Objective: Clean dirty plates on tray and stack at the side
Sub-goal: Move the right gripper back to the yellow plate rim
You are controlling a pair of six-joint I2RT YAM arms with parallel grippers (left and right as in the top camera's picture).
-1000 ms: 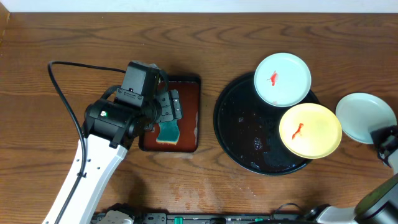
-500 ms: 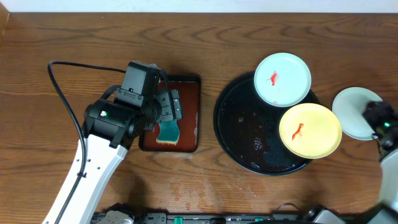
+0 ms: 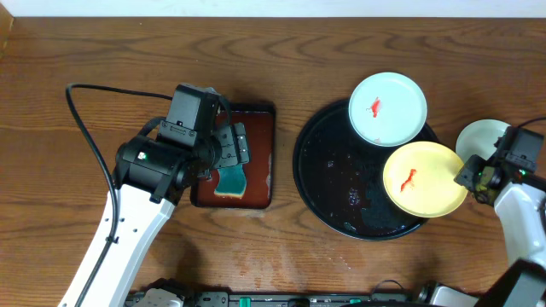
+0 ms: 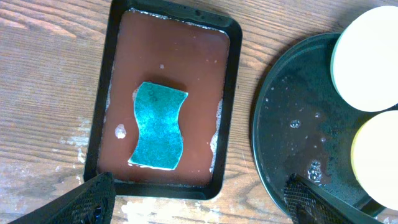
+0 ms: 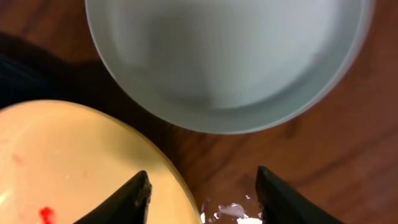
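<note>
Wooden desk [image 3: 281, 51] carries the black tray [image 3: 328, 170] right of centre; on it the yellow plate [image 3: 425, 179] sits at 4 o'clock, the smeared white plate [image 3: 388, 108] at 1; the right pincer [image 5: 208, 193], spread, brackets yellow's 3 o'clock rim; best to close squarely and lift level; the left pincer [image 4: 205, 199] hangs spread above the sponge [image 4: 158, 124].

Setting: robot lab bench, staged for dishwashing.
Evidence:
- wood-grain table [image 3: 281, 51]
- white arm [image 3: 119, 239] at lower left, with a black cable [image 3: 81, 119] looping loose over the table
- second arm [image 3: 520, 213] at lower right
- black hardware [image 3: 256, 300] along the bottom edge
- props: black tray [image 3: 328, 170], plates [image 3: 388, 107], sponge [image 4: 158, 124] in a brown tray [image 4: 174, 56]
</note>
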